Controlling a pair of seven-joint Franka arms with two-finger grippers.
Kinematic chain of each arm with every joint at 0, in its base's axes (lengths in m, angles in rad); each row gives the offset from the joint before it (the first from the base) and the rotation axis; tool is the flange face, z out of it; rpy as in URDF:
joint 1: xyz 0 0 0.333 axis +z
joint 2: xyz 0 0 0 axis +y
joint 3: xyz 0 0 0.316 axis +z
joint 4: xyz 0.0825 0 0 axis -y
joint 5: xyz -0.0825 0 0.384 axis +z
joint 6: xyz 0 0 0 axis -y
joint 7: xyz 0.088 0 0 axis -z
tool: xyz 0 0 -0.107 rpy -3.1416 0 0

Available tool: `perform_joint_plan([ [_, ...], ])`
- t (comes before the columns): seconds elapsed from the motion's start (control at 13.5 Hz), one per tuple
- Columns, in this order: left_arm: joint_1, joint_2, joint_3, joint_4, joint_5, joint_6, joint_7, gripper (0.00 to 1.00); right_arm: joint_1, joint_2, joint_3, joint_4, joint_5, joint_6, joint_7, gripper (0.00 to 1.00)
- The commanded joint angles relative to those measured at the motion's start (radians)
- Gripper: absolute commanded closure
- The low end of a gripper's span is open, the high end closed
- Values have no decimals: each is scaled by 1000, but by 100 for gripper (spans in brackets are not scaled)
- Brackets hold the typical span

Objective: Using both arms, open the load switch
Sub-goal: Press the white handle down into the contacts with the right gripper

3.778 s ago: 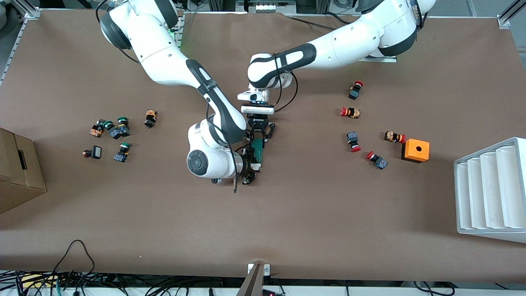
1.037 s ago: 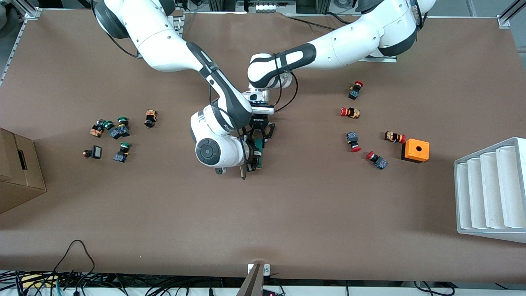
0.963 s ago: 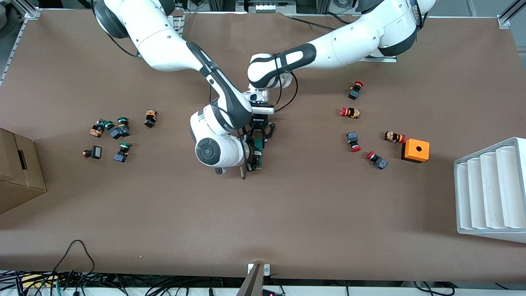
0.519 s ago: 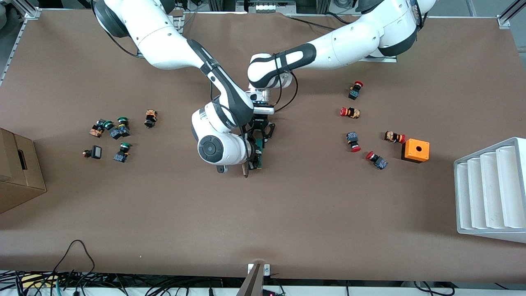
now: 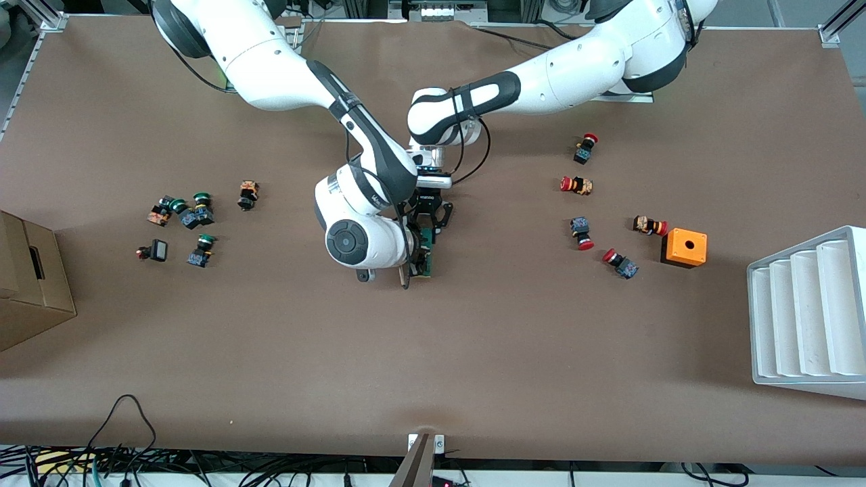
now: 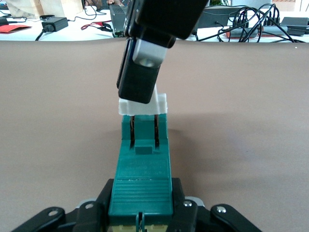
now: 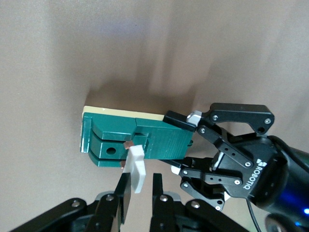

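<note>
Load switch (image 5: pixel 426 249): dark-green block at the middle of the table, lying lengthwise with its white tab (image 7: pixel 136 169) end nearer the front camera; a pale strip runs along one long edge.
Left gripper (image 5: pixel 425 221): comes in from about 12 o'clock of the switch; its fingers (image 7: pixel 178 119) are clamped on the green body's end farther from the camera. Same spot and same hold as in the earlier frames.
Right gripper (image 5: pixel 409 264): at about 8 o'clock of the switch; its two black fingers (image 6: pixel 139 79) are closing on the white tab, which stands swung out from the green body.
Right arm (image 5: pixel 365 230): compared with nearly four seconds ago, the wrist housing sits higher in the front view and closer against the left gripper, and the forearm reaches in more steeply; over the last second the shift is slight.
Left arm (image 5: pixel 541 71): unchanged across the frames.
Switch position: no visible shift on the table since the earliest frame.
Red-capped buttons (image 5: pixel 582 233): scattered at about 3 o'clock of the switch, toward the left arm's end, unmoved.
Orange box (image 5: pixel 684 247): at 3 o'clock, past the red buttons, unmoved.
Green-capped buttons (image 5: pixel 196 211): clustered at about 9 o'clock, toward the right arm's end, unmoved.
White rack (image 5: pixel 808 314): at the table's edge toward the left arm's end, about 4 o'clock.
Cardboard box (image 5: pixel 30 277): at the table's edge toward the right arm's end, about 9 o'clock.
</note>
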Motion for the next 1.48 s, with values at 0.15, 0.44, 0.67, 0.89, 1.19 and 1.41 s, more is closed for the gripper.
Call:
perform_joint_plan([
  [0.15, -7, 54, 2, 54, 55, 40, -8, 69, -2, -44, 10, -66, -28, -3, -2, 78],
  [0.44, -7, 56, 2, 54, 55, 40, -8, 69, -2, -53, 22, -86, -45, -3, -10, 78],
  [0.67, -9, 56, 2, 54, 55, 40, -8, 69, 0, -51, 28, -99, -59, 6, -10, 79],
  [0.89, -9, 56, 2, 54, 55, 40, -8, 69, 1, -50, 28, -102, -63, 9, -12, 81],
  [1.19, -9, 56, 4, 54, 55, 40, -8, 69, 1, -48, 30, -140, -83, 41, -15, 81],
  [1.41, -9, 56, 4, 54, 55, 40, -8, 69, 3, -45, 30, -155, -97, 65, -16, 81],
])
